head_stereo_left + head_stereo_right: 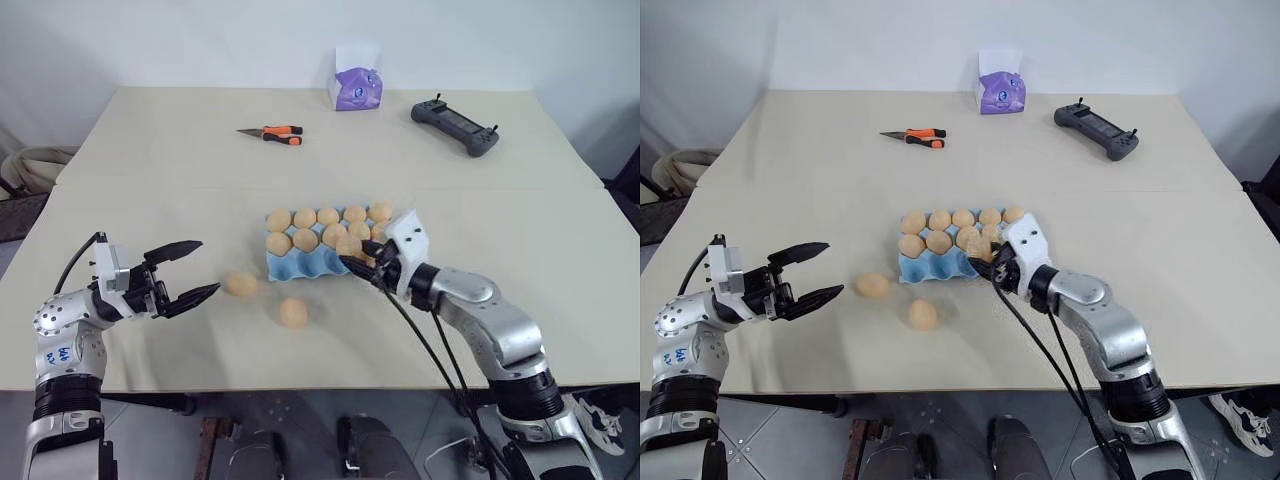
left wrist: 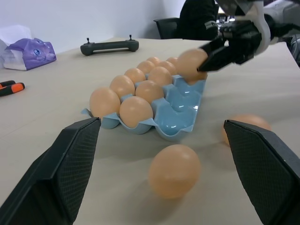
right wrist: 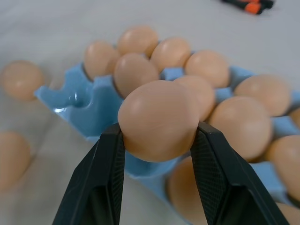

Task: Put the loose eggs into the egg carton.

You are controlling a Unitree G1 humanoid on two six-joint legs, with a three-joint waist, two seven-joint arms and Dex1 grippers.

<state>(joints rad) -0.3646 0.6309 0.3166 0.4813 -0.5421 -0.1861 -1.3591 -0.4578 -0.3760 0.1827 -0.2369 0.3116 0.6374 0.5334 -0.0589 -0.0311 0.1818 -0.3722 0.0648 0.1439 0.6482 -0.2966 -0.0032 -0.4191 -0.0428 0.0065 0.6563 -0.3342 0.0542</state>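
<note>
The right end effector [image 1: 362, 262] is clamped on one egg [image 3: 159, 119], its two black fingers pressing the egg's sides, and it hangs over the near edge of the egg carton [image 1: 300, 264], which sits mid-tabletop [image 1: 520, 200]. The far row looks full and the middle row is mostly filled; empty blue cups show along the near row, at the carton's left end.

To seat this egg well, I'd judge the thing to do is centre it squarely over one empty cup [image 2: 180, 100] before lowering — not over a ridge between cups, and clear of the neighbouring eggs so nothing gets knocked. Lower until the egg rests in the cup, then let the fingers part only a little and lift straight up, so the egg isn't dragged out or tipped. A gentle release matters; the shell likely won't forgive a drop.

The left end effector [image 1: 186, 271] stands spread wide and empty, facing two loose eggs [image 1: 240, 284] on the tabletop just left of and in front of the carton — the other egg [image 1: 293, 312] lies nearer the table's front edge
</note>
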